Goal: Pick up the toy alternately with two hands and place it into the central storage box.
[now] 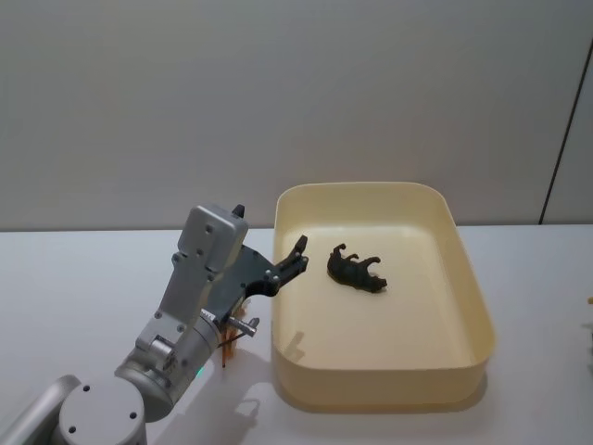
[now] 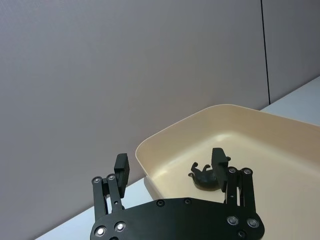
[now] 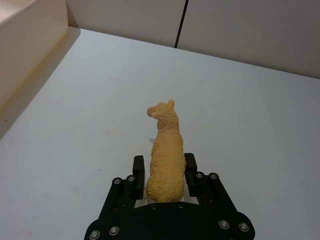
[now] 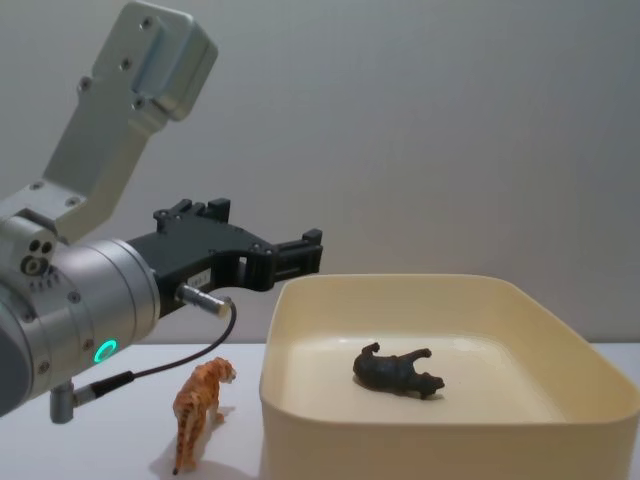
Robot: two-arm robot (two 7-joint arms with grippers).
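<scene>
The right gripper (image 3: 164, 164) has its jaws beside the two flanks of a yellow llama figure (image 3: 165, 145). They are closing around the trunk behind the neck, while the head and neck stand free beyond them. Its legs are hidden from us, so we cannot tell whether it rests on the pale worktop (image 3: 250, 125) or hangs just above it. The left gripper (image 2: 170, 160) is empty, its jaws spread wide, and it hovers above the left rim of the cream storage box (image 1: 361, 189), pointing inward across it. We judge the llama to be a light, stiff moulded toy with a nubbly coat that should give the pads some bite. The trunk looks to us the sound place to hold it, since a grip on the thin neck or legs would let it swing or twist. Inside the box a dark animal figure (image 1: 357, 271) lies on its side with legs out, somewhat left of the middle of the floor and touching no wall. Outside, a striped tiger figure (image 4: 200, 405) stands upright on the worktop just beside the box's left wall, beneath the left arm. We would take that one across the back as well.
</scene>
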